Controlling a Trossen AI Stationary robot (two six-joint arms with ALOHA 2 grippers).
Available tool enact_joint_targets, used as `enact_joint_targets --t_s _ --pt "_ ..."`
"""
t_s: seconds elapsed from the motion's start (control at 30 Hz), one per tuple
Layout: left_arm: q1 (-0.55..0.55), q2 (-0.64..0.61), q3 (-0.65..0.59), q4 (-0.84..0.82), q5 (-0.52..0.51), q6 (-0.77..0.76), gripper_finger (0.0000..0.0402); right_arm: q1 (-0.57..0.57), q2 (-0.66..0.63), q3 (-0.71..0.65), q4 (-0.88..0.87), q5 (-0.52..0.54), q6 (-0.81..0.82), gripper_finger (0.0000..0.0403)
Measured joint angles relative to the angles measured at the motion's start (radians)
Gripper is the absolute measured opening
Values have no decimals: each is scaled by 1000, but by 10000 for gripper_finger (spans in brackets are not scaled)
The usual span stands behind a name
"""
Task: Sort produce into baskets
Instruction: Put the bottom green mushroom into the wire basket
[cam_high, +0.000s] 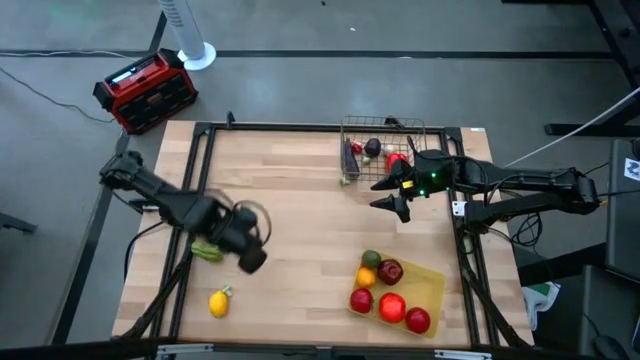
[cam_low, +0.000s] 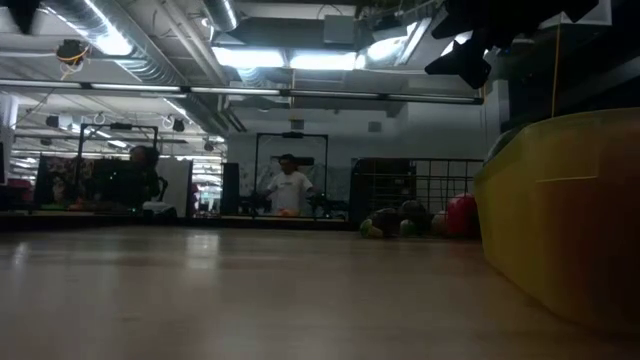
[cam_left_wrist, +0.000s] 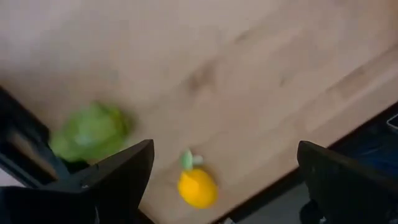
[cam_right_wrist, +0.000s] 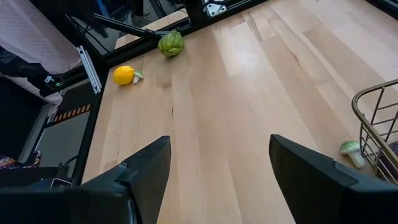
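- Left gripper (cam_high: 250, 262): fingers spread wide, nothing held, poised near the green pepper (cam_high: 207, 252) and lemon (cam_high: 219, 302), evidently choosing its next pick.
- Right gripper (cam_high: 392, 203): partly open, nothing held, parked beside the wire basket (cam_high: 352, 128).

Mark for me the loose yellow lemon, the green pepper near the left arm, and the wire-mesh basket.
Yellow toy lemon (cam_high: 218, 303), high view, middle of its yellow body.
Green toy pepper (cam_right_wrist: 170, 43), right wrist view, centre of its rounded body.
Square wire-mesh metal basket (cam_high: 393, 124), high view, far rim wire.
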Motion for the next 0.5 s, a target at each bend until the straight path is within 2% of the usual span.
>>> enact_joint_targets --t_s 0.13,0.27,0.5 --pt "-116 0 -67 62 4 -223 388 0 0 0 0 0 0 269" --pt "-200 1 -143 148 10 -380 388 0 0 0 0 0 0 269" --pt "-272 2 -310 353 32 -502 374 0 0 0 0 0 0 269"
